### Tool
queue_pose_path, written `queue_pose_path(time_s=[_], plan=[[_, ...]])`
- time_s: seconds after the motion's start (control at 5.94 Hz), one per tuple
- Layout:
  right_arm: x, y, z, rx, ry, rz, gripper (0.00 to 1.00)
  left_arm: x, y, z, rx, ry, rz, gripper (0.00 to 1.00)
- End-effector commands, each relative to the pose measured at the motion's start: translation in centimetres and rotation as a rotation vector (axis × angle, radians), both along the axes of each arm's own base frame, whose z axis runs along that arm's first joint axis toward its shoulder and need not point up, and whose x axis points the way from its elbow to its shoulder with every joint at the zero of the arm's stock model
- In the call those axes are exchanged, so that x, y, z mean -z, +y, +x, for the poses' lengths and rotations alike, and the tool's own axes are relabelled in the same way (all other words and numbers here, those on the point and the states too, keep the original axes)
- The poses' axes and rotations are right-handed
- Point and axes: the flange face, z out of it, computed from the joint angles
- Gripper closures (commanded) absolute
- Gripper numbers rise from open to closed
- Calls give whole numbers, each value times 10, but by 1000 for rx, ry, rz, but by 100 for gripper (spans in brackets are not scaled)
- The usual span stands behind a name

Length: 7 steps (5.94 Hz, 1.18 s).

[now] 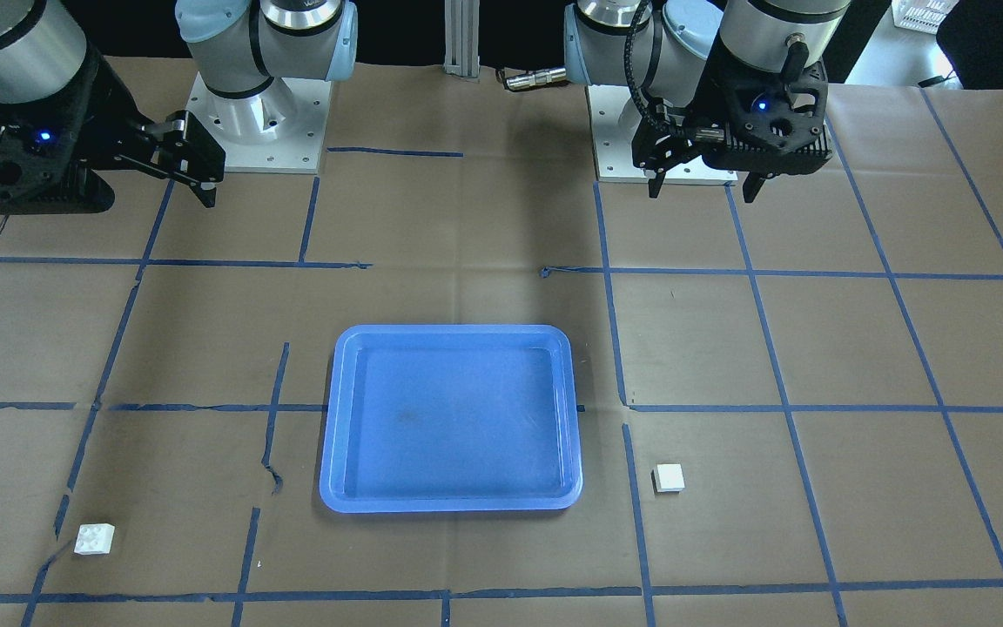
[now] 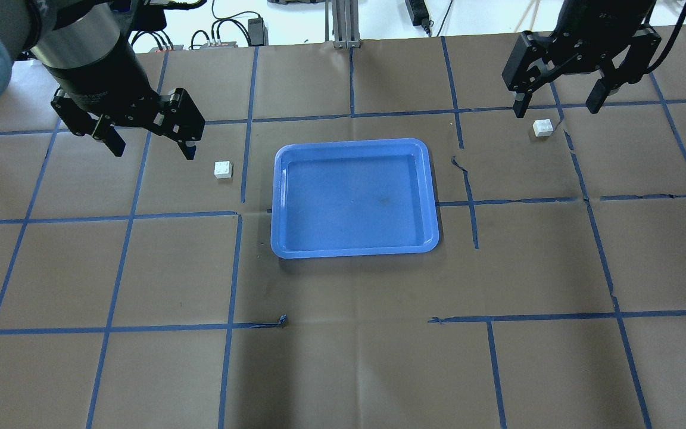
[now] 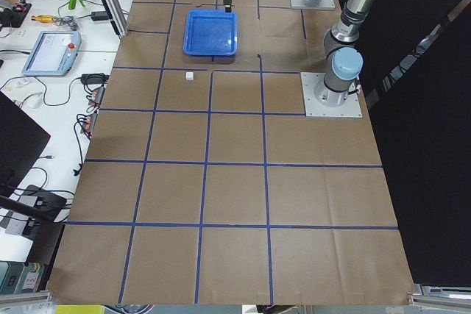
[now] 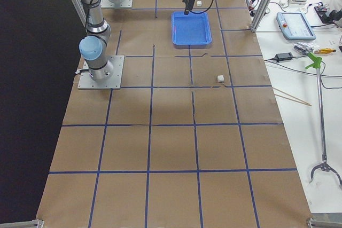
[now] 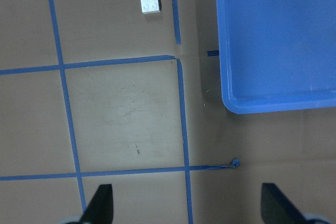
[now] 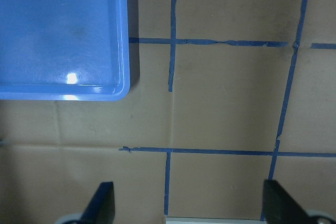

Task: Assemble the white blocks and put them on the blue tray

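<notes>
The blue tray (image 2: 355,196) lies empty at the table's middle. One white block (image 2: 223,169) lies on the brown paper just left of the tray. The other white block (image 2: 542,127) lies far to the tray's right. My left gripper (image 2: 153,150) is open and empty, held high above the table. In the left wrist view its block (image 5: 150,2) and the tray's corner (image 5: 283,35) lie far below my open left gripper (image 5: 189,208). My right gripper (image 2: 556,109) is open and empty, also held high. The right wrist view shows the tray's corner (image 6: 52,24) but no block.
Brown paper with a grid of blue tape lines (image 2: 239,262) covers the table. The two arm bases (image 1: 253,113) (image 1: 641,131) stand at the robot's edge. Benches with tools and operators' gear (image 4: 299,25) line the table's far side.
</notes>
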Motion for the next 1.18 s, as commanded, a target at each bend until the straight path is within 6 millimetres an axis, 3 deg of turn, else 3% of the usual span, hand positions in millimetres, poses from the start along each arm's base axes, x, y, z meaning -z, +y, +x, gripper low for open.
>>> queue_pose_path(time_s=[0.0, 0.34, 0.5, 0.67, 0.84, 1.01], plan=[[0, -1, 0, 9, 2, -8, 0, -1, 0, 1, -1, 1, -2, 1], [-3, -3, -1, -35, 8, -29, 0, -14, 1, 7, -14, 5, -32, 1], [-7, -5, -3, -269, -22, -45, 0, -8, -4, 17, -34, 6, -18, 1], [1, -10, -14, -498, -2, -26, 0, 17, -23, 22, -48, 5, 30, 1], [2, -21, -19, -724, 21, -56, 0, 78, -70, 23, -46, 3, 143, 1], [7, -39, -25, -1008, 20, -96, 0, 152, -95, 23, -54, 4, 253, 1]])
